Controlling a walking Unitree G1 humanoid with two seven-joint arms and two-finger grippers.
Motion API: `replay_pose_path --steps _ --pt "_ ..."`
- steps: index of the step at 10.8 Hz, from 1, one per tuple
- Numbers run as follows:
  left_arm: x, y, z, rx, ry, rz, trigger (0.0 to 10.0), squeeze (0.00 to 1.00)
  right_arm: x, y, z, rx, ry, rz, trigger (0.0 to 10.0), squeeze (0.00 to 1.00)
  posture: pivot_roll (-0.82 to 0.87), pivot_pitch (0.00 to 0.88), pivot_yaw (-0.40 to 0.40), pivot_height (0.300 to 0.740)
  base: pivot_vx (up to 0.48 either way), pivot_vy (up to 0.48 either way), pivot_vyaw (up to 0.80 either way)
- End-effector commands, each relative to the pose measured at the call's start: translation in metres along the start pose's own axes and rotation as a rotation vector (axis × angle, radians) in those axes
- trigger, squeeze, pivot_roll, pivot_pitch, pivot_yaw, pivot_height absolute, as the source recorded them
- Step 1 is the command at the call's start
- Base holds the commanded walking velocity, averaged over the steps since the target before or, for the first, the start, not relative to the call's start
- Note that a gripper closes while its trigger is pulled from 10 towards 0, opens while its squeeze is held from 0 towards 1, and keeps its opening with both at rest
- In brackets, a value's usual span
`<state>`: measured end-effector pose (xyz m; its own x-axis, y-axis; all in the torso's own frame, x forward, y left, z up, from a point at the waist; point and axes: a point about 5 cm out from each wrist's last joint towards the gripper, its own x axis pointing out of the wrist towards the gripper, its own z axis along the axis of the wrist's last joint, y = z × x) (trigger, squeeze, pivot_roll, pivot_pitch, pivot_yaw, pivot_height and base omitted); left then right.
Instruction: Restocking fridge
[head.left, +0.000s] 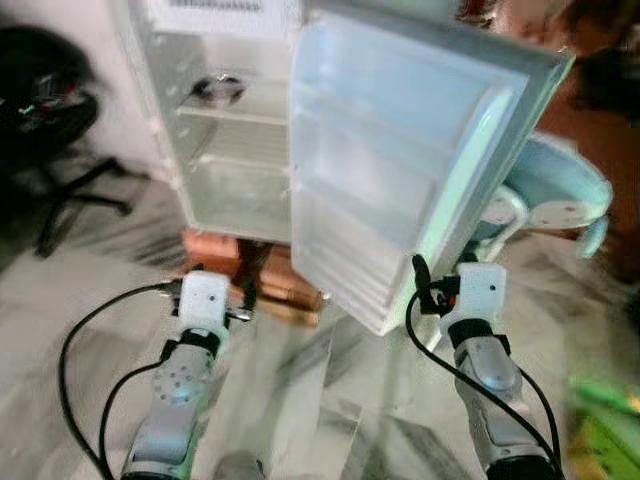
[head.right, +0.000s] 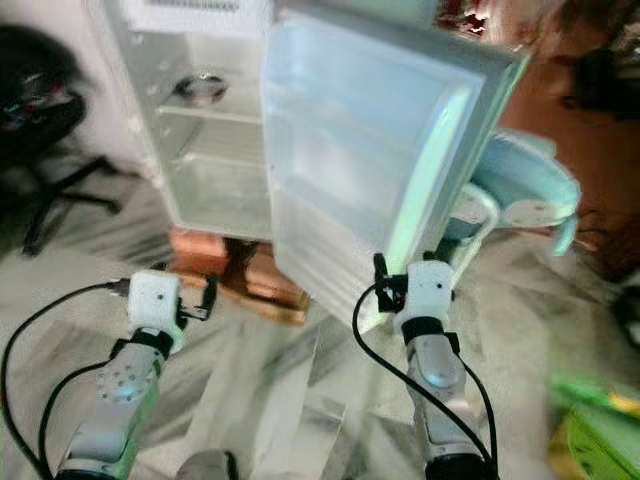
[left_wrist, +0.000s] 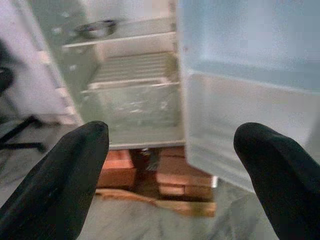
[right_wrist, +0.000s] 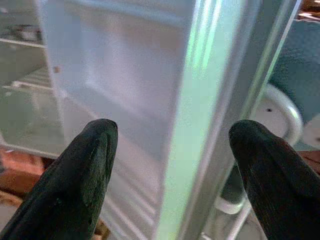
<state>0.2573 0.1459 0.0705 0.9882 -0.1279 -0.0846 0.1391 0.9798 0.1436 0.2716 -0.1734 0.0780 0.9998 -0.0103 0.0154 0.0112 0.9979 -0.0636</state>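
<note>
Left eye view shows the fridge standing open on a stack of bricks, its door swung out toward the robot on the right. A metal bowl sits alone on the upper shelf at the far left; the lower shelf and the door racks look bare.

Both arms are raised toward it. The left tool is released, fingers spread wide and holding nothing, aimed at the fridge interior. The right tool is likewise released and empty, its fingers either side of the door's edge without touching it.

I judge the door stiff, light on its hinge and smooth, so a push or pull at the free edge should steer it best. A green packet lies on the floor at the near right, blurred.
</note>
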Motion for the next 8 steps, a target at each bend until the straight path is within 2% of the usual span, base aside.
replay_pose_path --steps 1,2,4,6,8 --pt "0.0 -0.001 0.003 -0.001 -0.007 -0.003 10.0 0.0 0.002 -0.005 0.002 -0.012 -0.011 -0.032 10.0 0.0 0.13 0.072 -0.023 0.74 0.375 0.0 0.0" --pt "0.001 -0.002 0.004 0.001 -0.01 -0.011 10.0 0.0 0.003 -0.008 0.003 -0.04 -0.014 -0.056 10.0 0.0 0.13 0.071 -0.024 0.74 0.424 0.0 0.0" --pt "0.002 -0.003 0.004 0.002 -0.009 -0.014 10.0 0.0 0.001 -0.011 0.002 -0.038 -0.01 -0.069 10.0 0.0 0.13 0.07 -0.024 0.74 0.456 0.0 0.0" --pt "0.0 -0.004 0.003 -0.011 -0.007 -0.016 10.0 0.0 -0.008 -0.014 -0.001 -0.04 -0.003 -0.079 10.0 0.0 0.13 0.072 -0.027 0.74 0.0 0.0 0.0" --pt "-0.009 -0.006 -0.003 -0.014 0.015 -0.013 10.0 0.0 -0.015 -0.018 -0.004 -0.038 0.01 -0.085 10.0 0.0 0.13 0.075 -0.031 0.74 0.0 0.0 0.0"
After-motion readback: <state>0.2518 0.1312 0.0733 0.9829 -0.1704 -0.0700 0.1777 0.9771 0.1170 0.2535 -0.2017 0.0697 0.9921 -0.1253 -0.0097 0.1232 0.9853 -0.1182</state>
